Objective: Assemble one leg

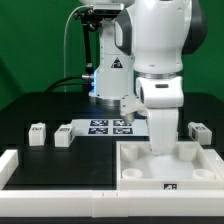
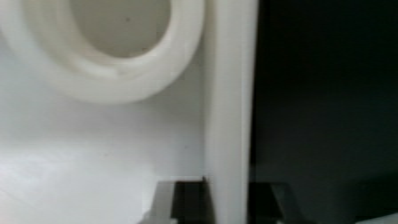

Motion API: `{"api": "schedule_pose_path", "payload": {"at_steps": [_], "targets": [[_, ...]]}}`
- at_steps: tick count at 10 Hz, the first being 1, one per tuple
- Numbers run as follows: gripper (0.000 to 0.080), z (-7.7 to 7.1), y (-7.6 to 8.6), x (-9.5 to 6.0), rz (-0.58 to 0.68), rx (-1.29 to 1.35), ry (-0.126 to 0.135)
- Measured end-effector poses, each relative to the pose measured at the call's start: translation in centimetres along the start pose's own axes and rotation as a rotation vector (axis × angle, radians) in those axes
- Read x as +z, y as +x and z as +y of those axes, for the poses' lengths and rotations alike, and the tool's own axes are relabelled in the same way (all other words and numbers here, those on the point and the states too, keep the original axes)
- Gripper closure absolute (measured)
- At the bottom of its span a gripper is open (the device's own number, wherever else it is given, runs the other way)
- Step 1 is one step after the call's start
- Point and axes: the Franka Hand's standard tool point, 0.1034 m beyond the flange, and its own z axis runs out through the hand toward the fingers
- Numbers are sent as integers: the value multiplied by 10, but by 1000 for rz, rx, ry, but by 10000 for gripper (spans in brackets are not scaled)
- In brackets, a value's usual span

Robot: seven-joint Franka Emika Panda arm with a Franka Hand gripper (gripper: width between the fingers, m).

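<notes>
The large white square tray-like part [image 1: 190,165] lies at the front on the exterior view's right. My gripper [image 1: 160,148] reaches down onto its back wall. In the wrist view my gripper [image 2: 228,205] straddles that thin white wall [image 2: 228,100]. One dark finger [image 2: 185,205] presses each side, so the jaws are shut on the wall. A round recess [image 2: 107,45] of the part shows close by. Small white tagged legs lie on the black table: two on the exterior view's left [image 1: 38,133] [image 1: 63,135] and one on its right [image 1: 197,130]. No leg is held.
The marker board [image 1: 108,126] lies flat in the middle of the table, behind the tray-like part. A white rail [image 1: 60,175] runs along the table's front edge. The arm's base and a lit stand [image 1: 108,70] are at the back.
</notes>
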Motion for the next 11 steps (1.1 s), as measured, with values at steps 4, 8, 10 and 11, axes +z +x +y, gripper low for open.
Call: {"api": "schedule_pose_path", "payload": {"at_steps": [4, 8, 10, 11], "targets": [[727, 10, 1, 0, 3, 6, -10], [727, 11, 0, 0, -4, -32, -19], [515, 11, 0, 0, -4, -31, -18], [515, 11, 0, 0, -4, -31, -18]]}}
